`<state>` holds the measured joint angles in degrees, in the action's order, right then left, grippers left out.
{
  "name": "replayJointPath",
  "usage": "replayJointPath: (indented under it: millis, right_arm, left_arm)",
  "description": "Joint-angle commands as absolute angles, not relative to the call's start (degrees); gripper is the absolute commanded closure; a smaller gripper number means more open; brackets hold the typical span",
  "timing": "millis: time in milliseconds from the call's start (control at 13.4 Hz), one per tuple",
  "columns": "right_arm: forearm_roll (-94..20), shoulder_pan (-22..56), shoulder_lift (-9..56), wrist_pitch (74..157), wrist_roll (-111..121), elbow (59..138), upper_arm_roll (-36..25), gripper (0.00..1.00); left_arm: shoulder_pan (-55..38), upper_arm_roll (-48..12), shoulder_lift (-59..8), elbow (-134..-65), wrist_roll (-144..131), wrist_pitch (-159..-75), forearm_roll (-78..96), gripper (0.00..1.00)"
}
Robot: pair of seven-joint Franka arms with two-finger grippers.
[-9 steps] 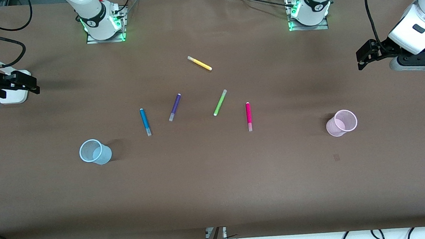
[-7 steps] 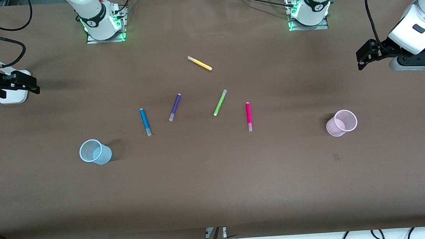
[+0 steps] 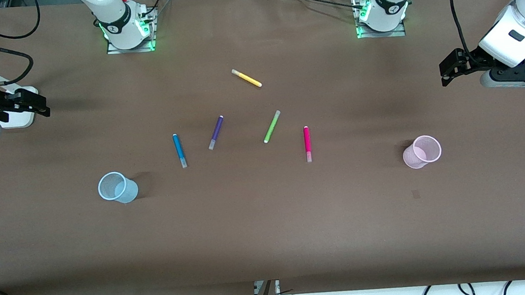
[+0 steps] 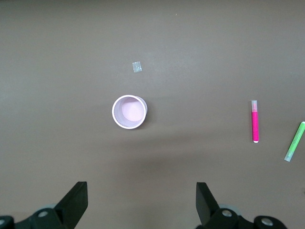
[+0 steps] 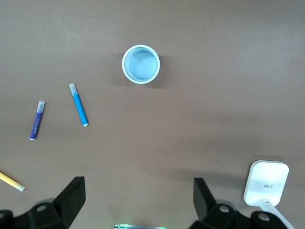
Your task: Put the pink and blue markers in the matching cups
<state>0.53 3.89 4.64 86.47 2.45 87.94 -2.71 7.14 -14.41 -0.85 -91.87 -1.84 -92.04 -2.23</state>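
The blue marker (image 3: 179, 150) lies on the brown table near the pale blue cup (image 3: 117, 187). The pink marker (image 3: 308, 143) lies toward the middle, with the pale pink cup (image 3: 421, 151) toward the left arm's end. Both cups stand upright and hold nothing. My right gripper (image 3: 33, 105) is open and empty, high over the right arm's end of the table; its wrist view shows the blue cup (image 5: 141, 64) and blue marker (image 5: 78, 104). My left gripper (image 3: 450, 70) is open and empty over the left arm's end; its wrist view shows the pink cup (image 4: 129, 111) and pink marker (image 4: 255, 121).
A purple pen (image 3: 216, 132), a lime-green pen (image 3: 271, 126) and a yellow pen (image 3: 246, 78) lie between and farther than the two markers. A flat white stand base sits by the right gripper. A small pale scrap (image 3: 416, 194) lies nearer the camera than the pink cup.
Both arms have shifted only very slightly. The markers and cups have not moved.
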Motion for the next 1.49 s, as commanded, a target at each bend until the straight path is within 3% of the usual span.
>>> replayJointPath:
  millis: [0, 299, 523, 747, 971, 1420]
  right_arm:
    - [0.88, 3.69, 5.97, 86.40, 2.20, 86.48, -2.37, 0.00]
    - [0.71, 6.15, 11.24, 86.66, 1.93, 86.48, -1.85, 0.00]
    - [1.06, 10.54, 14.66, 88.15, 2.02, 86.48, -1.85, 0.00]
    - [1.14, 12.91, 19.41, 92.01, 2.55, 86.57, -1.85, 0.00]
    - [0.44, 15.20, 24.86, 99.72, 2.29, 87.71, -1.85, 0.00]
    - [0.35, 18.89, 30.58, 121.87, 1.58, 97.01, -1.76, 0.00]
  left_arm:
    - [6.86, -14.94, -1.93, -90.62, -1.31, -90.97, 0.60, 0.00]
    - [6.24, -20.02, -6.14, -90.79, -10.53, -93.68, 1.76, 0.00]
    - [6.06, -25.29, -12.98, -91.14, -18.17, -97.89, 0.53, 0.00]
    - [-0.32, -25.84, -20.37, -92.19, -27.55, -102.46, -3.49, 0.00]
    - [-6.67, -25.84, -27.75, -92.20, -36.02, -106.07, -9.22, 0.00]
    - [-10.19, -25.58, -37.69, -92.28, -42.35, -117.05, -9.49, 0.00]
